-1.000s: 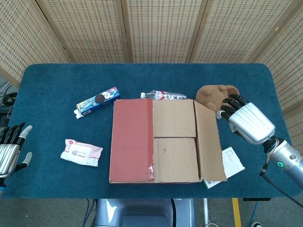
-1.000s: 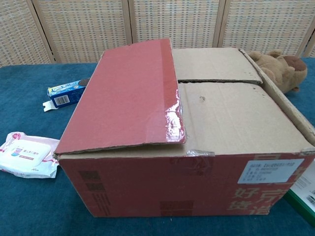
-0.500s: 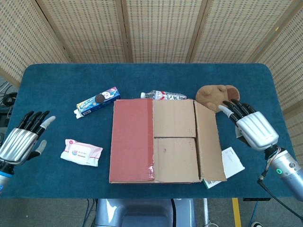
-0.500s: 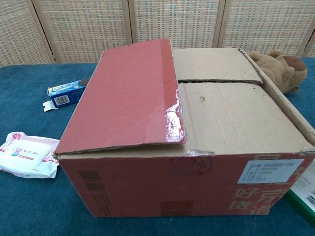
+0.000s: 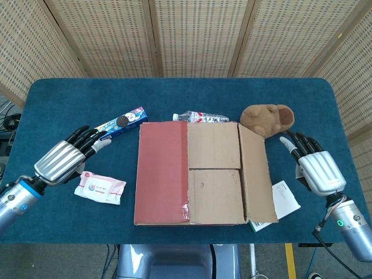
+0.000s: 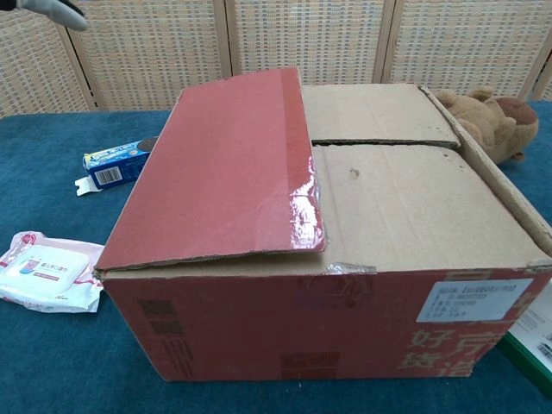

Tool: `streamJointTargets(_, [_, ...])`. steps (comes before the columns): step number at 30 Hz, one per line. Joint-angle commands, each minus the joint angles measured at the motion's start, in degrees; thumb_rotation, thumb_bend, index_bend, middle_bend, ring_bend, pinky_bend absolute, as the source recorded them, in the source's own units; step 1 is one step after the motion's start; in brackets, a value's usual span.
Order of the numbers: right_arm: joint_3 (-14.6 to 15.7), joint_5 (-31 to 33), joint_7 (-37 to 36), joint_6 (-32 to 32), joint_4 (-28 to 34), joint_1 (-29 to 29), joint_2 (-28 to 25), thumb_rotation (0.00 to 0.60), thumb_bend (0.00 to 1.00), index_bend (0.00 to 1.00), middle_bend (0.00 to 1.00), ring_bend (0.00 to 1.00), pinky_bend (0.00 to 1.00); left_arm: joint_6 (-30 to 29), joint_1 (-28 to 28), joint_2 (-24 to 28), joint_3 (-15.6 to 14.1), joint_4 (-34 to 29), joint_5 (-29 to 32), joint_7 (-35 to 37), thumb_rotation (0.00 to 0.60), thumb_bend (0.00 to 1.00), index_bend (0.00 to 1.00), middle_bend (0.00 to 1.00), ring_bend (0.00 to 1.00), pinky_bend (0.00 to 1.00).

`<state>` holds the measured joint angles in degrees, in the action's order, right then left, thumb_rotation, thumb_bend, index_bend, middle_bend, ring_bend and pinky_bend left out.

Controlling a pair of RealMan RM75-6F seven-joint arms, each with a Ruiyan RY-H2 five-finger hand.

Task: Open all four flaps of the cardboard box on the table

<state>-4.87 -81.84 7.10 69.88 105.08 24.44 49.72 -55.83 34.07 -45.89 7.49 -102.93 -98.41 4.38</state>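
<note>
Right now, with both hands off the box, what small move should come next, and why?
Probably bring the left hand rightward to the red flap and get its fingers under the free edge at the box's middle. That flap lies on top of the cardboard box, the hand is open, beside it, and touches nothing.

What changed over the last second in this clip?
The left hand came in from the table's left edge toward the cookie box. The right hand drew back from the plush toy. Neither holds anything. The cardboard box and its flaps stayed as they were.
</note>
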Motion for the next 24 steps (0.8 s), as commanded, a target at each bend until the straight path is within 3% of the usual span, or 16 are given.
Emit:
streamJointTargets(1, [0.43, 0.35, 0.17, 0.45, -0.18, -0.82, 0.73, 0.6, 1.0, 0.0, 0.02, 0.0, 0.12, 5.59, 5.71, 0.36, 1.14, -0.2, -2.16, 4.48, 0.6, 1.0, 0.07, 0.0, 0.0, 0.0])
streamJointTargets(3, [0.6, 0.48, 0.27, 0.78, -0.42, -1.35, 1.06, 0.6, 1.0, 0.0, 0.02, 0.0, 0.12, 8.4, 8.56, -0.23, 1.62, -0.27, -2.34, 6.31, 0.582, 1.0, 0.08, 0.0, 0.0, 0.0])
streamJointTargets(6, [1.0, 0.44, 0.12, 0.66, -0.87, -1.96, 1.36, 0.6, 1.0, 0.0, 0.02, 0.0, 0.11, 13.54, 13.61, -2.32, 2.73, 0.02, -1.23, 9.15, 0.403, 1.0, 0.08, 0.01, 0.0, 0.0])
streamJointTargets(8, [1.02, 0.26, 0.09, 1.04, -1.22, -2.39, 1.43, 0.6, 1.0, 0.0, 0.02, 0.0, 0.11, 17.53, 17.67, -4.63, 3.67, 0.64, 0.02, 11.4, 0.351, 1.0, 0.09, 0.02, 0.0, 0.0])
streamJointTargets(13, [0.81, -0.09, 0.1, 1.5, -1.43, -2.9, 1.53, 0.6, 1.0, 0.0, 0.02, 0.0, 0.11, 20.94, 22.41, -7.69, 4.29, 1.98, 1.26, 13.37, 0.336, 1.0, 0.14, 0.06, 0.0, 0.0])
streamJointTargets(19, [0.58, -0.53, -0.13, 1.64, -1.66, -3.31, 1.83, 0.6, 1.0, 0.0, 0.02, 0.0, 0.11, 22.55, 27.3, -12.64, 5.5, 4.21, 3.32, 14.96, 0.334, 1.0, 0.29, 0.18, 0.07, 0.0])
streamJointTargets(24, [0.39, -0.75, -0.27, 1.85, -1.69, -3.64, 1.77, 0.6, 1.0, 0.0, 0.02, 0.0, 0.11, 24.15, 30.56, -15.68, 5.86, 5.85, 4.63, 14.94, 0.336, 1.0, 0.3, 0.21, 0.09, 0.0])
